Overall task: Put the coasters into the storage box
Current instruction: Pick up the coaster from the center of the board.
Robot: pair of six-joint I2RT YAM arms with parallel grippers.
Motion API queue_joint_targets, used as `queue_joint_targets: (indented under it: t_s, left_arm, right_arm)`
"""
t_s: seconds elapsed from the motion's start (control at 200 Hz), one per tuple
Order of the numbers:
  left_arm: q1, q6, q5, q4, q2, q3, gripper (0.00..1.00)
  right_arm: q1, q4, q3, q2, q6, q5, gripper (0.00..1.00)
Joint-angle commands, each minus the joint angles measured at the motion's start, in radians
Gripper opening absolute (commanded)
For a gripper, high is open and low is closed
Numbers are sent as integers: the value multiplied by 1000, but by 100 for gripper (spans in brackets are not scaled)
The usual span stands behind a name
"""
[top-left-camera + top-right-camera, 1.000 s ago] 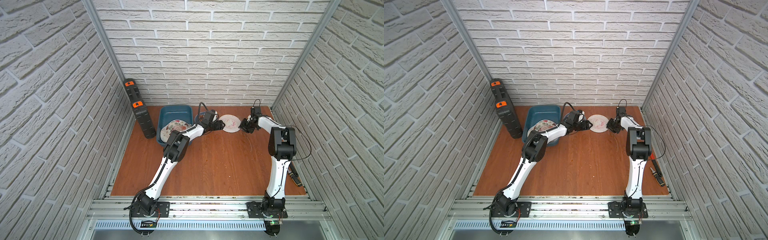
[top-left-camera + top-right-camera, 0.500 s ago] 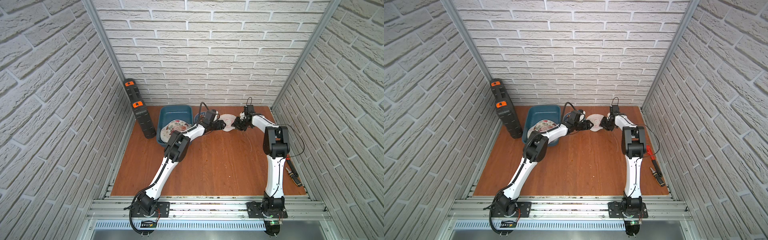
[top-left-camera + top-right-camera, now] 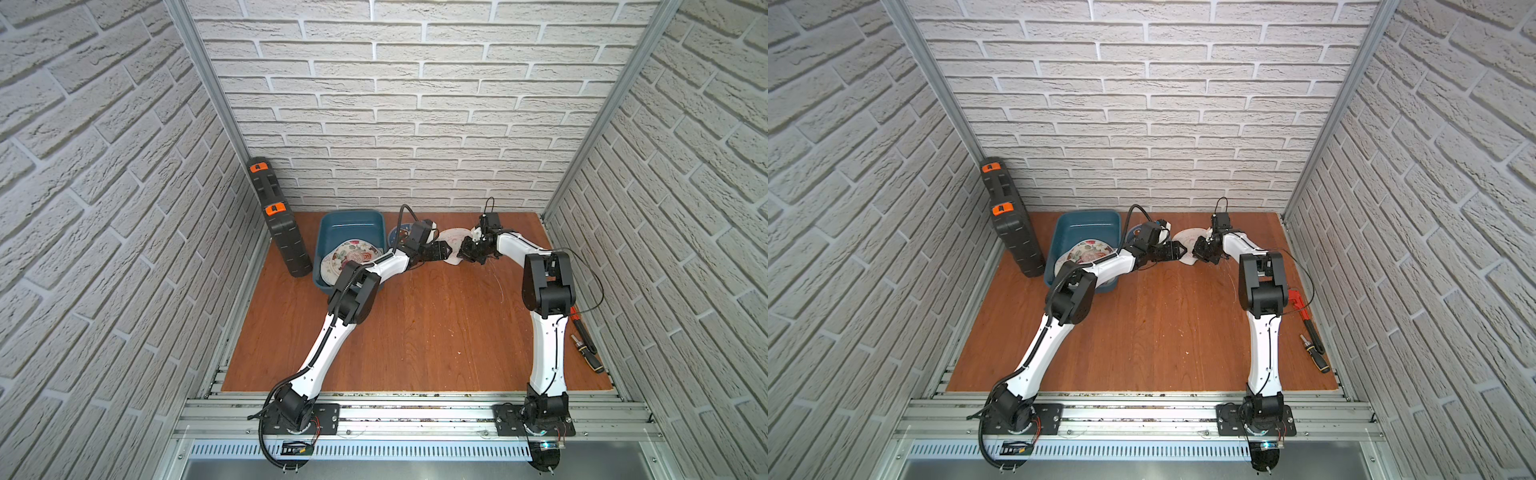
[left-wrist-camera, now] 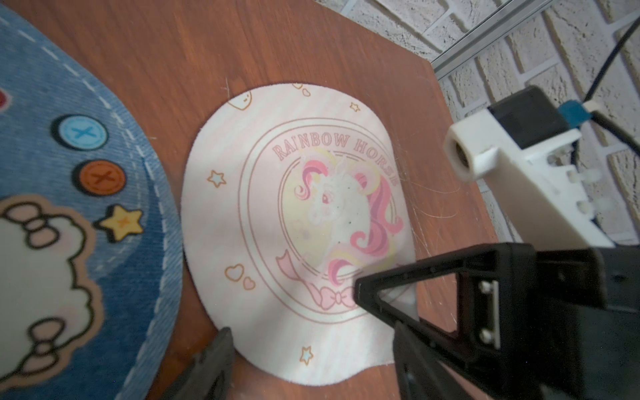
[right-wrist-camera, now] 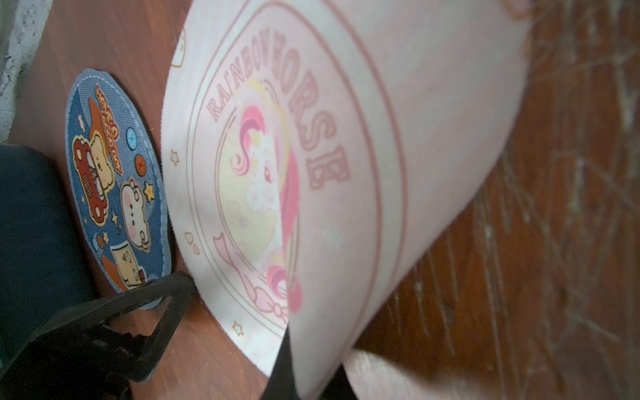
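While a pile of coasters (image 3: pixel 351 253) already lies inside the storage box (image 3: pixel 353 216) (a floral one is on top, and how many lie under it cannot be told), two lie outside it on the counter (image 3: pixel 415 324), so the job looks well along but not finished. A blue coaster (image 5: pixel 114 173) rests flat just beside the box's wall, with nothing gripping it. Next to it, the pink coaster (image 4: pixel 294 207) printed with a rainbow horse is the one in hand: the right jaws are closed on its edge on the side away from the box, and that side is curled up off the wood, while the opposite side lies on the counter. The left jaws stand wide and hold nothing, low at the pink coaster's other edge, one finger (image 5: pixel 183 284) by the gap between the two coasters. What is left, by my reading, is to carry the pink one across into the box and then fetch the blue one; no other coaster shows on the counter in the top views
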Motion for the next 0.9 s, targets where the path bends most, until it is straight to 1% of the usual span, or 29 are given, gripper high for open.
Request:
queue_joint_targets:
  t_s: [0.0, 0.06, 0.215, 0.365, 0.395, 0.41, 0.485, 0.56, 0.67, 0.73, 0.895]
  left_arm:
    - [-17, 44, -6, -14, -58, -119, 73]
    - [-22, 82, -24, 9, -103, -182, 74]
    - [-43, 211, -53, 102, -234, -359, 80]
    - [-89, 383, -137, 228, -381, -560, 85]
    - [-99, 415, -153, 250, -407, -595, 85]
    - [-104, 430, -162, 261, -419, -612, 85]
    - [-127, 493, -205, 305, -475, -683, 86]
    - [-154, 560, -242, 346, -529, -742, 87]
    - [-211, 699, -334, 424, -594, -825, 94]
    - [-238, 757, -370, 441, -617, -847, 95]
    - [-280, 816, -429, 510, -660, -896, 95]
  right_arm:
    - [13, -35, -58, -75, 16, -20, 6]
    - [13, -28, -80, -112, 20, -33, 6]
    - [13, -50, -121, -202, 20, -58, 6]
    - [15, -76, -174, -301, -4, -85, 6]
    - [15, -88, -184, -307, -11, -88, 6]
    - [15, -94, -188, -339, -16, -88, 6]
    - [15, -111, -217, -390, -27, -105, 6]
    - [16, -123, -250, -441, -33, -120, 6]
    - [22, -148, -292, -507, -40, -127, 6]
    - [28, -156, -315, -542, -41, -134, 6]
    - [48, -153, -382, -626, -28, -166, 6]
